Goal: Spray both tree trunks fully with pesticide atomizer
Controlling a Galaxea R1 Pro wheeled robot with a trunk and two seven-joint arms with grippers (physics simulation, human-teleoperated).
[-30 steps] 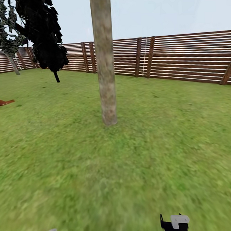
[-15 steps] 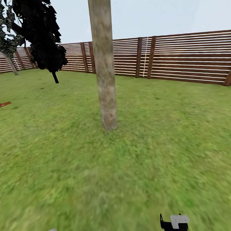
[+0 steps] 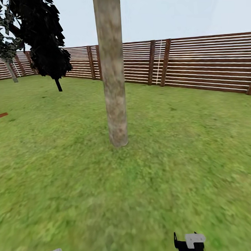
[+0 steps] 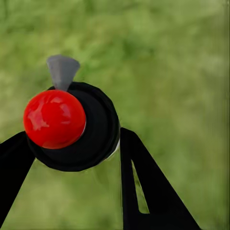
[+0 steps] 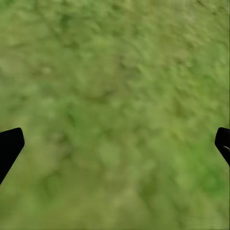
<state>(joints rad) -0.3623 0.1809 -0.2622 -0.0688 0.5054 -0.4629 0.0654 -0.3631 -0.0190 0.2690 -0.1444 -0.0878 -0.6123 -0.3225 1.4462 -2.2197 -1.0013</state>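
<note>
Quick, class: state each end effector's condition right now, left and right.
Left end effector: closed on the pesticide atomizer.
Right end effector: open, holding nothing, with grass between its fingers.

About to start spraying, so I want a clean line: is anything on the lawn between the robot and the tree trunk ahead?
Nothing visible. Bare grass runs up to the tree trunk. The atomizer sits between the left gripper fingers.

Left claw (image 4: pixel 72 158) apparently clamped; right claw (image 5: pixel 115 143) spread wide, both low.
</note>
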